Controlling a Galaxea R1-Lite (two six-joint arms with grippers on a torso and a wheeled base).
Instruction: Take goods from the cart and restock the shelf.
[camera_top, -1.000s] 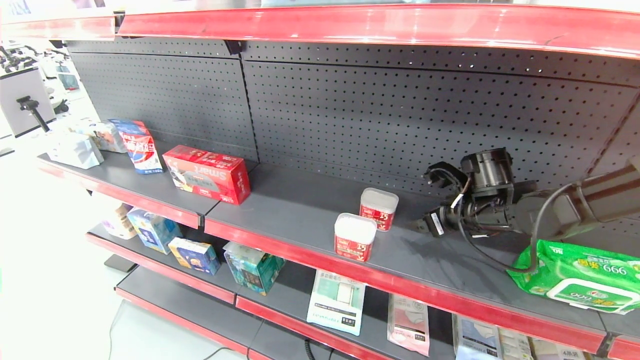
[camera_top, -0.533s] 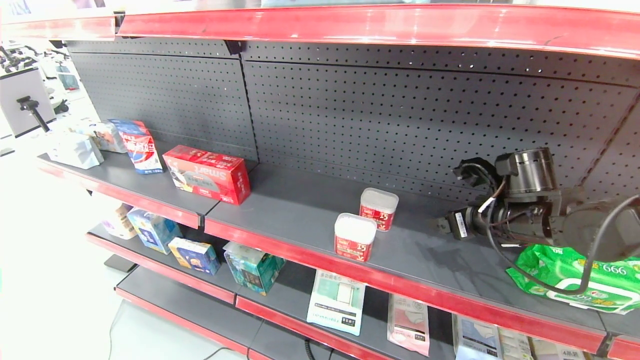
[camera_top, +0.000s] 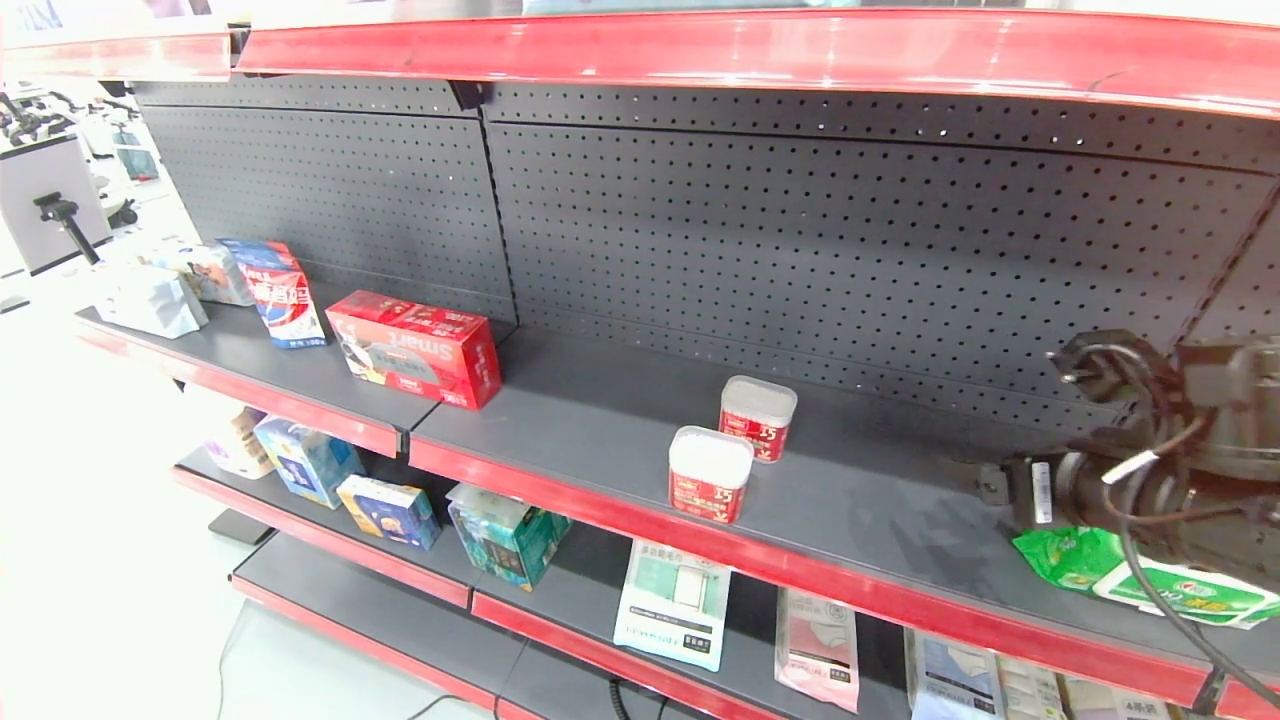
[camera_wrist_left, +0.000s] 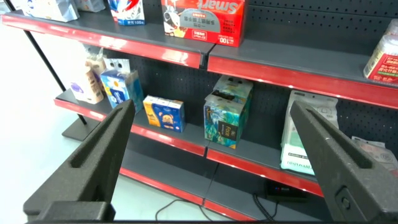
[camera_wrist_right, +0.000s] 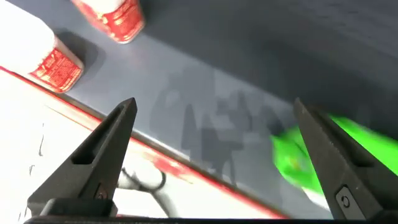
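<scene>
Right end effector (camera_wrist_right: 212, 107): jaws spread wide, nothing held. It hangs just above the left end of the green wipes pack (camera_top: 1075, 555). Left end effector (camera_wrist_left: 211, 109): also wide open and empty, facing the lower tiers, below and well left of the pack. The pack lies flat on the shelf (camera_top: 600, 420), near its front lip. Two red-and-white tubs (camera_top: 710, 472) stand well left of the pack. Judgement: one placement looks done. The bare shelf left of the pack suggests more cart trips remain.
</scene>
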